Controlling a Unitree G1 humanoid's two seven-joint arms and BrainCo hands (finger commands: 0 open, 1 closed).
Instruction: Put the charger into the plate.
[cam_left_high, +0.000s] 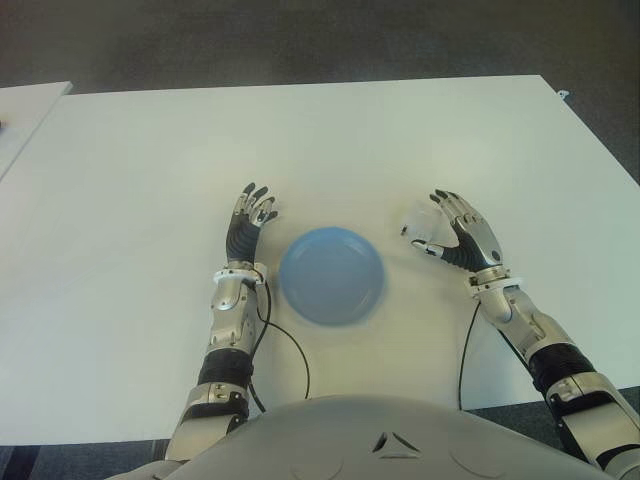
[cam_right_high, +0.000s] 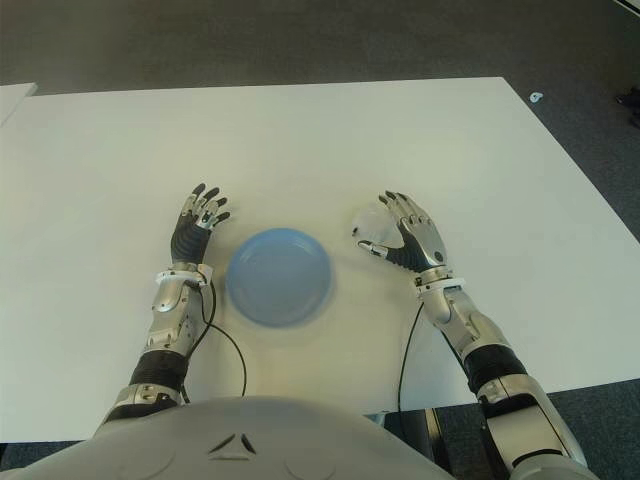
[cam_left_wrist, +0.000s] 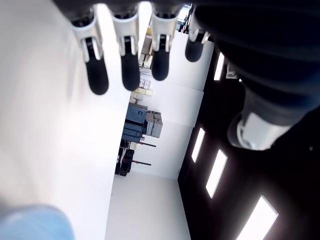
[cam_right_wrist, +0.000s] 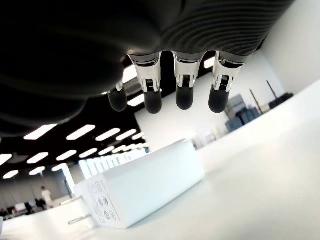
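Big white table (cam_left_high: 150, 300) fills the view, and in the middle of its near half sits the blue plate (cam_left_high: 331, 275), bare inside, nothing in it yet. On the plate's left side the left hand (cam_left_high: 248, 222) shows with fingers spread and holding nothing, idle for the moment. Over on the plate's right side the right hand (cam_left_high: 462, 237) hangs above the table, fingers extended and relaxed, thumb out toward the plate, gripping nothing. And there's the prize: the white charger (cam_right_wrist: 142, 190), a small block lying flat on the table beside the right palm, between the thumb and those fingertips (cam_right_wrist: 182, 100), prongs pointing off one end; in the head views it's only a pale shape against the white top. So the pick-up is the job now, I'd say. To do it well, lower the palm until fingers and thumb straddle the block across its narrow sides, close firmly since the smooth casing may slip, lift clear of the rim, then carry it left and set it down in the plate's middle. There's small grey print on the prong end, too tiny to read.
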